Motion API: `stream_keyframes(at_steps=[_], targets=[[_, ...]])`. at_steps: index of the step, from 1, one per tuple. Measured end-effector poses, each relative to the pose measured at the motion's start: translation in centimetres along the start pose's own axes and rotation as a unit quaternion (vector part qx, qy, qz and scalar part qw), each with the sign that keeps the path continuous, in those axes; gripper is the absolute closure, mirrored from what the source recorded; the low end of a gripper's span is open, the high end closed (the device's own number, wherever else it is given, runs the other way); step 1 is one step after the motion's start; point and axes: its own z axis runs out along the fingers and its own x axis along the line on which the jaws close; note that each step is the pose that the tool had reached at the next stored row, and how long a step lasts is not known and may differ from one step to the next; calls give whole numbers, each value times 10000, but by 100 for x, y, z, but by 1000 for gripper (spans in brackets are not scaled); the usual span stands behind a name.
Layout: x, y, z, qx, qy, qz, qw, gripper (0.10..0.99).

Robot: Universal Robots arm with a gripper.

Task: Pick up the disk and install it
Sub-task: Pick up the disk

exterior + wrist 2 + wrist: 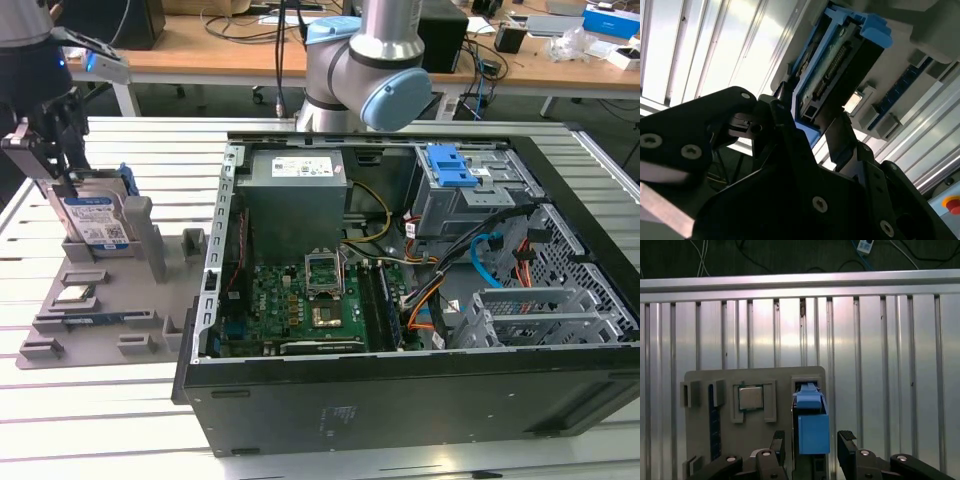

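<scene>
At the exterior view's left, the disk (95, 222), flat silver metal rimmed in glossy blue plastic, stands on edge in a matte grey fixture (110, 325) (long axis roughly upright). The gripper (812, 442) straddles it, jaws apart. Rightward sits an open black computer case (400, 410).

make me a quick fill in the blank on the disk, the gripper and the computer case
1. The disk stands ___ in the gray holder tray.
2. The gripper straddles the disk's blue bracket with its jaws ___.
3. The processor chip lies ___ on that tray.
4. The disk is ___ the computer case.
Missing words: upright; open; flat; outside
</scene>
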Motion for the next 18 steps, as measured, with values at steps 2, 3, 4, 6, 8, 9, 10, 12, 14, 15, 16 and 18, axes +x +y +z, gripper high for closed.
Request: stream_keyframes(at_steps=[2, 3, 4, 6, 8, 9, 10, 12, 14, 15, 16, 18], targets=[[-2, -1, 37, 0, -1, 0, 10000, 545], [-3, -2, 48, 0, -11, 1, 10000, 545], [-3, -2, 60, 0, -28, 0, 10000, 545], [-4, -4, 88, -1, -50, -2, 10000, 545], [-5, -5, 122, -1, -59, -2, 10000, 545], [-5, -5, 130, -1, -68, -2, 10000, 545], [3, -5, 139, -3, -90, -4, 10000, 545], [15, -6, 150, -2, -112, -4, 9999, 545], [27, -7, 162, -3, -134, -5, 9999, 545], [31, -7, 167, -2, -146, -6, 9999, 545], [31, -8, 169, -2, -147, -17, 9999, 545], [30, -16, 175, 2, -142, -160, 9998, 545]])
